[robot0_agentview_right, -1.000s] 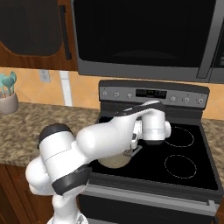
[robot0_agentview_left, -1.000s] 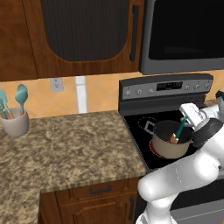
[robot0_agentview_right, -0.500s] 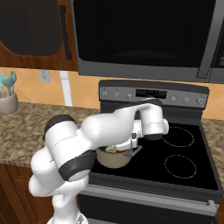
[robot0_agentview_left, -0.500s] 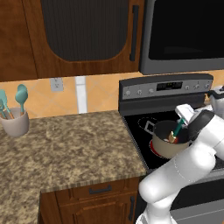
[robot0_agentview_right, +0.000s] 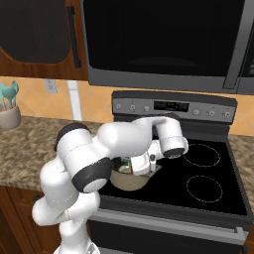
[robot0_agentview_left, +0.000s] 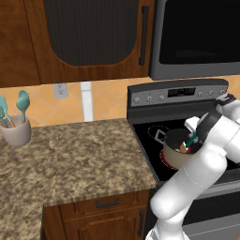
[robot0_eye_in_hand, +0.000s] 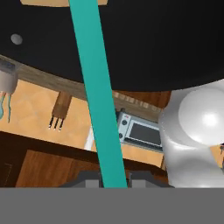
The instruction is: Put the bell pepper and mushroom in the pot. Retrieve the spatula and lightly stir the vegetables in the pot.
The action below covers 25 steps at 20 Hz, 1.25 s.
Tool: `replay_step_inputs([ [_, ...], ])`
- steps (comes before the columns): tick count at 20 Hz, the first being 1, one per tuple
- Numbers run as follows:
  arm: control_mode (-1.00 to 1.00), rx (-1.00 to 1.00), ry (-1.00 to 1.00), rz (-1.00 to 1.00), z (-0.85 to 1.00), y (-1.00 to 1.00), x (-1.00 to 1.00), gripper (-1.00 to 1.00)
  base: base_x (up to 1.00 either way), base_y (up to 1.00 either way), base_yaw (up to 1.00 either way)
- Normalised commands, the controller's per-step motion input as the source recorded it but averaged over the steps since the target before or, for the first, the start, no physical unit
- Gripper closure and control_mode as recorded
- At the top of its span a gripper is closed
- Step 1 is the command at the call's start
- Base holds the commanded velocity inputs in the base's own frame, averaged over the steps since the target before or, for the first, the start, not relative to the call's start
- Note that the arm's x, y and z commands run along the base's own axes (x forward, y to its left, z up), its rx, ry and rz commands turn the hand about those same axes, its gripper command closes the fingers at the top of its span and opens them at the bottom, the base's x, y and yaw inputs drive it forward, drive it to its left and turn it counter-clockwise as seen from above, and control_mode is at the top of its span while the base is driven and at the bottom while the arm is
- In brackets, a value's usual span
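The beige pot (robot0_agentview_left: 176,157) stands on the stove's front left burner, also seen as the pot (robot0_agentview_right: 130,181) under my forearm. My gripper (robot0_agentview_left: 199,131) hangs over its right rim, shut on the spatula (robot0_agentview_left: 191,139), whose teal handle slants down into the pot. In the hand view the spatula (robot0_eye_in_hand: 96,96) runs up from between my fingertips (robot0_eye_in_hand: 89,180) to its tan blade at the top edge, over the dark pot bottom. A small pale grey lump there looks like the mushroom (robot0_eye_in_hand: 16,39). The bell pepper shows partly in the pot, beside the spatula's blade.
A beige cup (robot0_agentview_left: 16,131) with teal utensils stands at the counter's back left. The granite counter (robot0_agentview_left: 84,154) lies left of the stove. The stove's control panel (robot0_agentview_left: 178,93) rises behind the pot. Two right burners (robot0_agentview_right: 201,171) are bare.
My hand has sunk slightly and turned over the pot with the spatula in it, and my elbow has swung. The pot has stayed in place.
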Motion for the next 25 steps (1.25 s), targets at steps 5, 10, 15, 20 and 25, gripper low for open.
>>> replay_step_inputs([
  [5,-1.00,0.15,0.09,-0.08,0.00,0.00,0.00,1.00,0.00,0.00,0.00],
  [10,-1.00,0.05,0.02,-0.27,-0.01,0.00,0.00,1.00,0.00,0.00,0.00],
  [15,-1.00,-0.03,0.14,-0.33,0.00,0.06,0.00,1.00,0.00,0.00,0.00],
  [20,-1.00,-0.11,0.20,-0.40,0.00,0.17,-0.07,1.00,0.00,0.00,0.00],
  [25,-1.00,-0.16,0.13,-0.49,-0.02,0.26,-0.11,1.00,0.00,0.00,0.00],
])
